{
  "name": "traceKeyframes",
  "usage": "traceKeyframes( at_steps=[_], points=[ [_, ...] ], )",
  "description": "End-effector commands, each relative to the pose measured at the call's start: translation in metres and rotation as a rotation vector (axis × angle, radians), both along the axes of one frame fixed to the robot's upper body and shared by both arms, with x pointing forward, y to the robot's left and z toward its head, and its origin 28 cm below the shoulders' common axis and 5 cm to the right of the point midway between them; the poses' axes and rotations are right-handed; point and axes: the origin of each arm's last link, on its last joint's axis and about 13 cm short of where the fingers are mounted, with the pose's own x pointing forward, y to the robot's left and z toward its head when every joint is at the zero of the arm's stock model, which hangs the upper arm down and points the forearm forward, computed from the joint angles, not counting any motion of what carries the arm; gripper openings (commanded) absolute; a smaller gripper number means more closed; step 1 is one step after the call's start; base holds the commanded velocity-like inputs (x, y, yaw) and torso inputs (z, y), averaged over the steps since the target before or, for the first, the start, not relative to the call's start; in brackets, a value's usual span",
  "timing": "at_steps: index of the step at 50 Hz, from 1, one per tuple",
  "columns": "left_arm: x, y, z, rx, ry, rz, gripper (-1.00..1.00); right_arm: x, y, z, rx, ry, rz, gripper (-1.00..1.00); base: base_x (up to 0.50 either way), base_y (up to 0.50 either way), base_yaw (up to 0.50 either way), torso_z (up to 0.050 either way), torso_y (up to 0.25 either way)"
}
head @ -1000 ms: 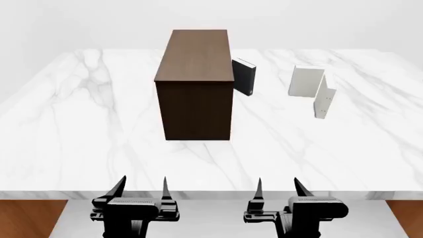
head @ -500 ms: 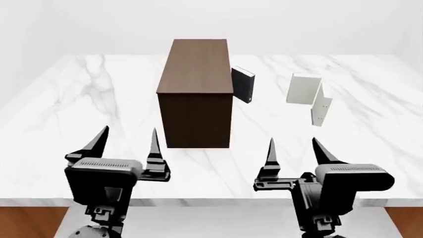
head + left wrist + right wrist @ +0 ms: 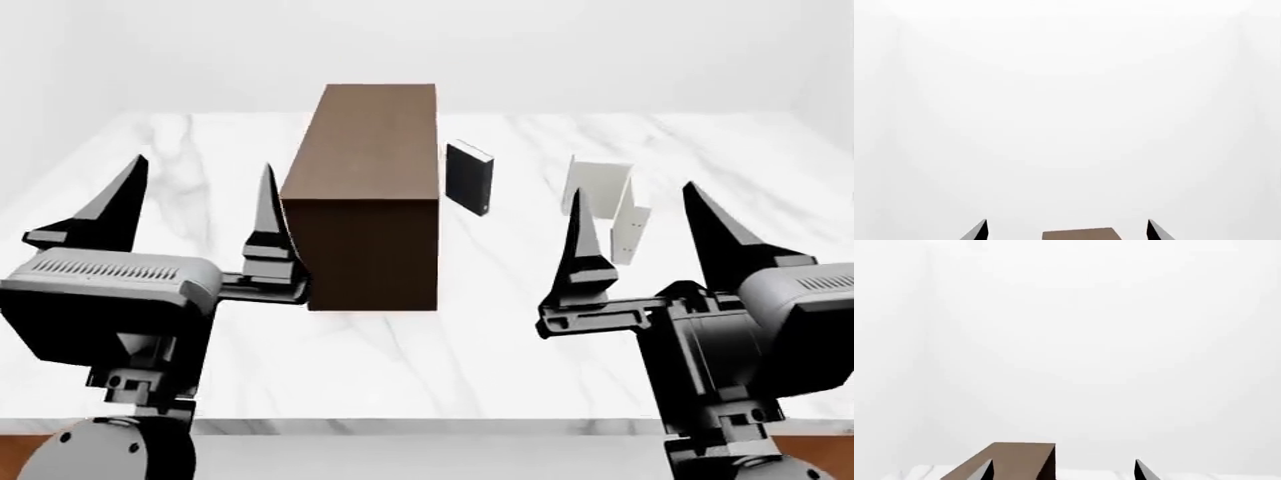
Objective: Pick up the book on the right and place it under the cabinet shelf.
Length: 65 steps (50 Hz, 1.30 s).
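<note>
Open marble table point(image 3: 400, 350) lies between your grippers and the cabinet shelf point(image 3: 360, 200). The book point(image 3: 630, 232) stands upright at far right, just beside the thicker pale book point(image 3: 594, 192); a black book point(image 3: 469, 178) stands near the cabinet. Since 0.5 s ago, both arms have risen. Left gripper point(image 3: 200, 215) and right gripper point(image 3: 647, 235) have fingers spread, holding nothing.

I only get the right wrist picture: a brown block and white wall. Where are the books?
Observer: On the marble table, right of the cabinet shelf; nearest it stands a black book.
Operator: Which one gets picked up?
Observer: The book, thin and pale, farthest right, close beside a thicker pale book.
Operator: Is the claw holding anything?
Observer: No. The right gripper is open and empty, raised short of the books.
</note>
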Motion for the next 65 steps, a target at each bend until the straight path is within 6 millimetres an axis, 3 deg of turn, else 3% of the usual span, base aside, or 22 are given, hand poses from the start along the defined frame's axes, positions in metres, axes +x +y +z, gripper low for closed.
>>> traceKeyframes(
  at_steps=[1, 50, 65],
  points=[
    [-0.0115, 0.0009, 0.0119, 0.019, -0.018, 0.002, 1.00, -0.0076, 0.0021, 0.0054, -0.032, -0.006, 0.022, 1.00, 0.45, -0.34, 0.00, 0.000, 0.000],
    [-0.0142, 0.0035, 0.0135, 0.009, -0.034, 0.006, 1.00, -0.0067, 0.0029, 0.0028, -0.008, -0.014, 0.011, 1.00, 0.50, -0.02, 0.00, 0.000, 0.001],
    [-0.0148, 0.0033, 0.0137, 0.036, -0.030, 0.025, 1.00, -0.0059, 0.0025, 0.0038, 0.018, 0.008, 0.021, 1.00, 0.00, 0.00, 0.00, 0.000, -0.144]
  ],
)
